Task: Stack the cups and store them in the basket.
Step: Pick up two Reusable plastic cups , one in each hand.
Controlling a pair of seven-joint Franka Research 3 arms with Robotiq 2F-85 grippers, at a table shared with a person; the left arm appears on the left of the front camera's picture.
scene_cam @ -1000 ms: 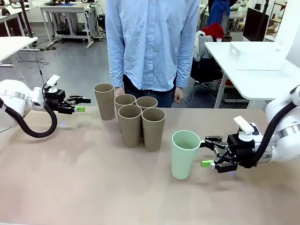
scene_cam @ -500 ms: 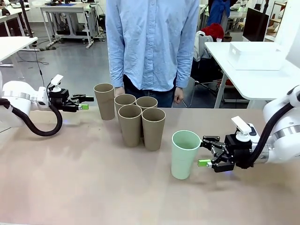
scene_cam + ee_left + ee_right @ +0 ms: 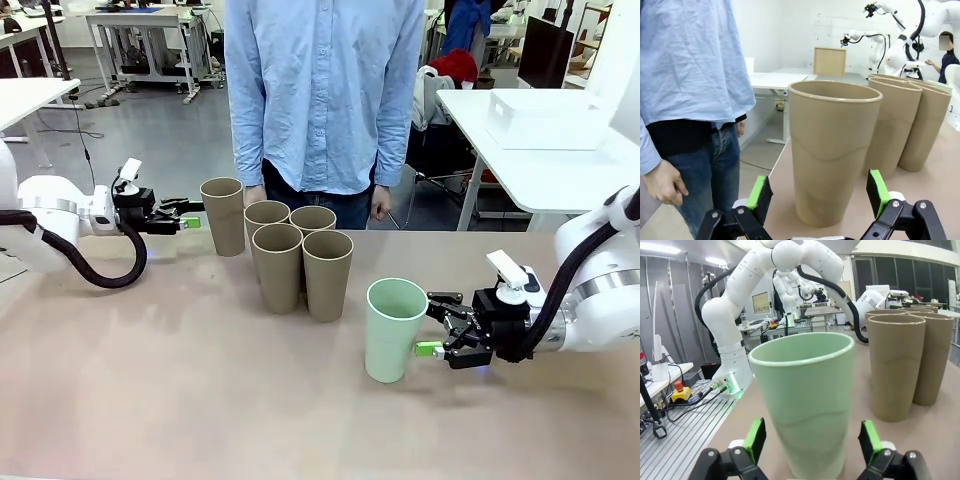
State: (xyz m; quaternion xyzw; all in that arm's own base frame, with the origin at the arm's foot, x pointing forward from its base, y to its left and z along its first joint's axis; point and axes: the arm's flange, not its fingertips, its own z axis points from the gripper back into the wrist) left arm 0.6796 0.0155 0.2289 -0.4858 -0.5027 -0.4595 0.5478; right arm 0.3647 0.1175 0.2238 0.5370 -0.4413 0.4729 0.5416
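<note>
Cups stand upright on a table (image 3: 200, 410), with a robot arm at each side and a person (image 3: 325, 100) at the far edge. The left claw (image 3: 190, 215) is spread wide and holds nothing. A lone brown cup (image 3: 223, 215) stands directly ahead of it, its wall just at the fingertips. From the wrist camera, the green pads (image 3: 759, 192) flank the cup's lower half with a gap on each side. Four more brown cups (image 3: 300, 255) cluster tightly beyond that cup, on its far side from the claw.

The right claw (image 3: 433, 323) is likewise spread and empty. The mint cup (image 3: 393, 330) stands just in front of it, its lower body between the open fingers. A white bin (image 3: 548, 118) on a side table (image 3: 540, 165) well behind the right claw may be the basket, though it is too distant to be sure.

The step in hand looks like the approach before grasping. To do it well, each claw should slide forward until its cup sits centred between the pads. It should then close gently on the lower wall, since a thin tapered cup could tip or buckle. A straight lift would spare the neighbouring cups.
</note>
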